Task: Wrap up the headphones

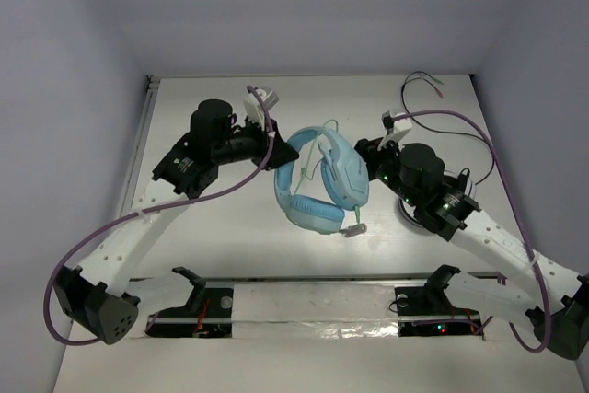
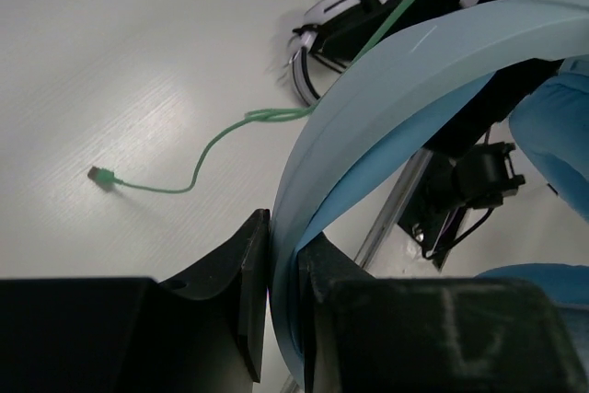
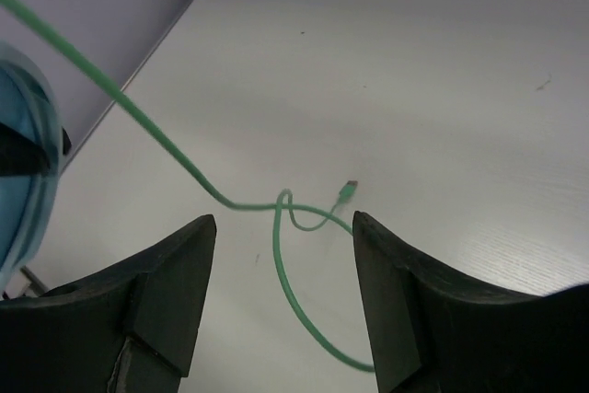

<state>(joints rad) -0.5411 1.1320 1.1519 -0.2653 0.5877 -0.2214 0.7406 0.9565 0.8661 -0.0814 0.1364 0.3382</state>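
— What does the left side have?

— The left gripper (image 2: 283, 269) has its fingers pressed onto the headband (image 2: 386, 89), pinching it edge-on. That holds the headphones (image 1: 322, 181) over the middle of the table (image 1: 230, 255), between the two arms.

— And the cable (image 3: 276, 250)?

— From above, pale green strands cross the open space inside the headband, so I judge a turn or so is already on. How many, I cannot tell. A good length lies loose on the table, with a small loop in it and the plug (image 3: 348, 190) at the free end.

— Does the right side hold it?

— No. The right gripper (image 3: 283, 264) sits just right of the headphones with its fingers spread wide and nothing between them. The slack runs along the table beneath the gap.

— So what is left?

— By my reckoning, picking up that slack, winding it round the headphones and securing the plug. The task looks about midway at best.
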